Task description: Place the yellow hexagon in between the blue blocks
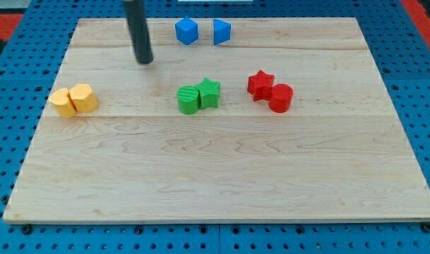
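Note:
Two yellow blocks sit touching at the view's left: one [61,103] on the left and one [83,97] on the right; which is the hexagon is hard to make out. Two blue blocks stand near the view's top, a cube-like one [187,31] and another [222,32] to its right, with a narrow gap between them. My tip [145,61] rests on the board, up and right of the yellow blocks and down and left of the blue blocks, touching none.
A green pair, a round block [188,100] and a star [209,92], sits mid-board. A red star [259,84] and a red round block [280,97] lie to their right. The wooden board [215,183] lies on a blue pegboard surface.

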`<state>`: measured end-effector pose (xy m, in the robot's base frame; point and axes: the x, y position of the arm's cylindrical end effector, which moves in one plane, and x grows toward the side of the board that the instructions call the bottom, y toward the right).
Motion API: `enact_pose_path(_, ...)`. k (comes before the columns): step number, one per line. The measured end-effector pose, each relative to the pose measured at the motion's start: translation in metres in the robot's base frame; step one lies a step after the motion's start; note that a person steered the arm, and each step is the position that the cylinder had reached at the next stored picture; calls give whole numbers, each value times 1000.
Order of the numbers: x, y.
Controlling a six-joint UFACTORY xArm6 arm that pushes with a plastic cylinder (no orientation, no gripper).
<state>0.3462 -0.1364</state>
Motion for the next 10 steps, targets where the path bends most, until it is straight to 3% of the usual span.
enact_pose_path(1,82,9)
enact_pose_path(2,137,-33)
enact_pose_path(3,127,-130)
enact_pose_path(4,107,-168)
enact_pose_path(7,69,-64)
enact_pose_path(8,33,-65)
enact_pose_path(9,25,-67)
enact_pose_path(10,13,-32)
